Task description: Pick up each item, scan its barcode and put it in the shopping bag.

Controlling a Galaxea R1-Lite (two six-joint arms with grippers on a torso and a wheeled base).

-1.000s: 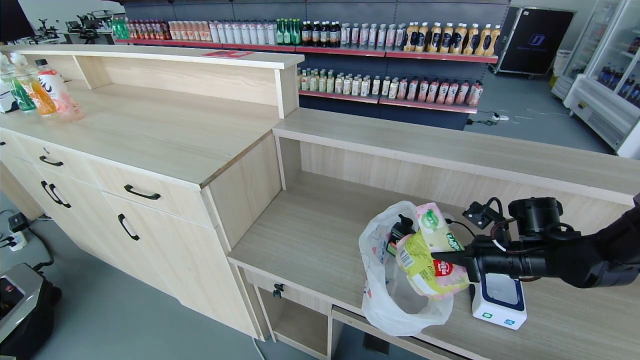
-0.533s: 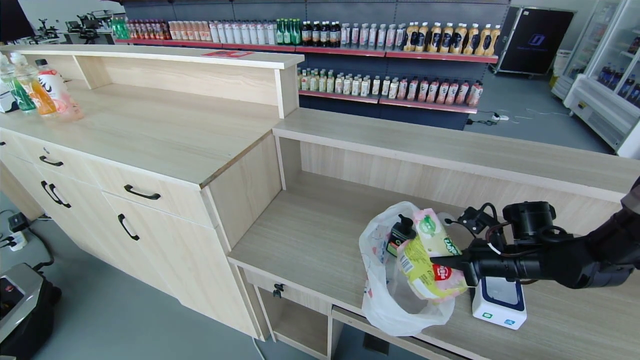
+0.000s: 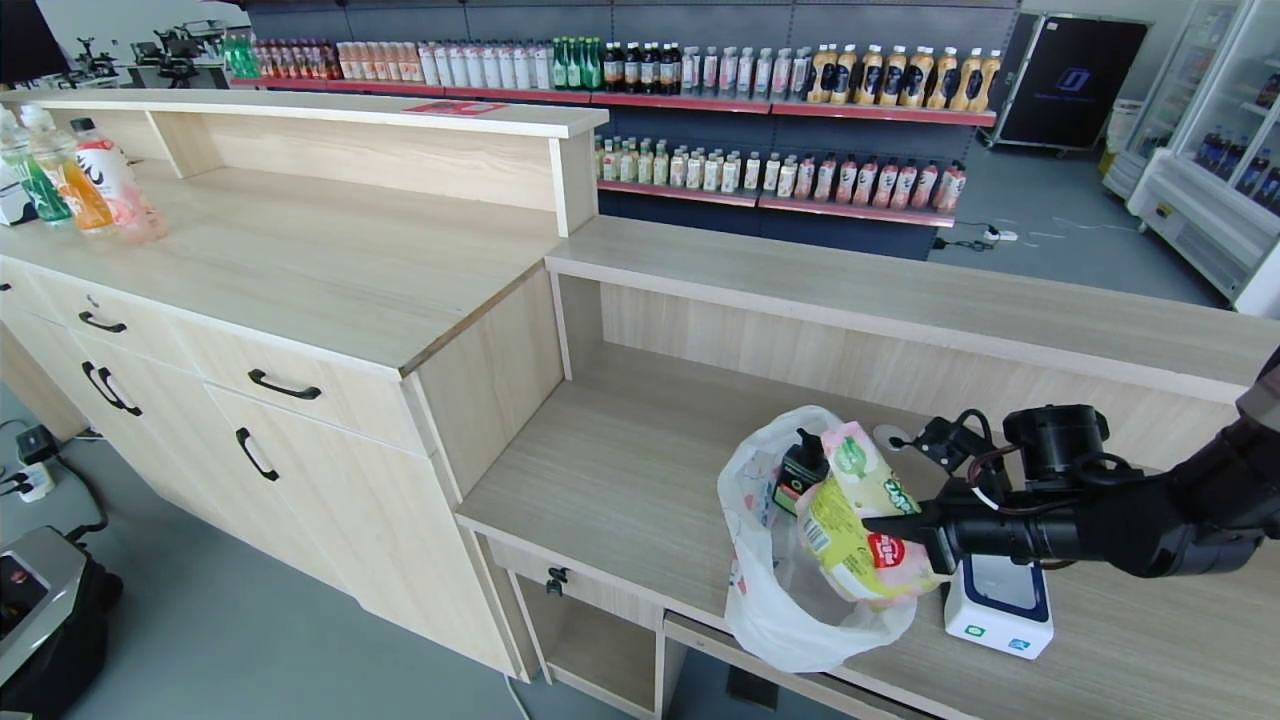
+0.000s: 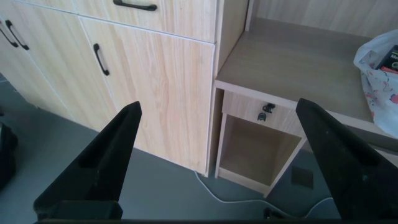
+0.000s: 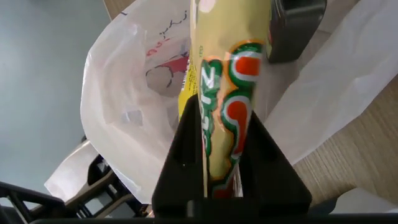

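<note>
At the far left, 3 bottles [image 3: 80, 170] stand on the raised counter, well apart from the work. The left tool [image 4: 217, 106] is held high, facing the cabinet doors, with its 2 fingers wide apart and nothing between them. It is far from the bag, so the left arm has no part in the coming move. On the lower counter [image 3: 620, 470] sits the white bag [image 3: 800, 620], its mouth open upward and a dark-capped bottle [image 3: 800, 468] already inside at the back. The snack pack [image 3: 855, 515] is directly over that mouth, its lower end at or just inside the rim. Its long axis is tilted, upper end toward the back wall and lower end toward the counter's front edge. The right tool [image 3: 880, 527] is clamped on the pack from the right, a finger on each flat face. The bag therefore lies straight below the pack. Judging from this, the next move is a short drop or lowering, then letting go. The scanner [image 3: 997, 605] sits just right of the bag, under the right arm.
</note>
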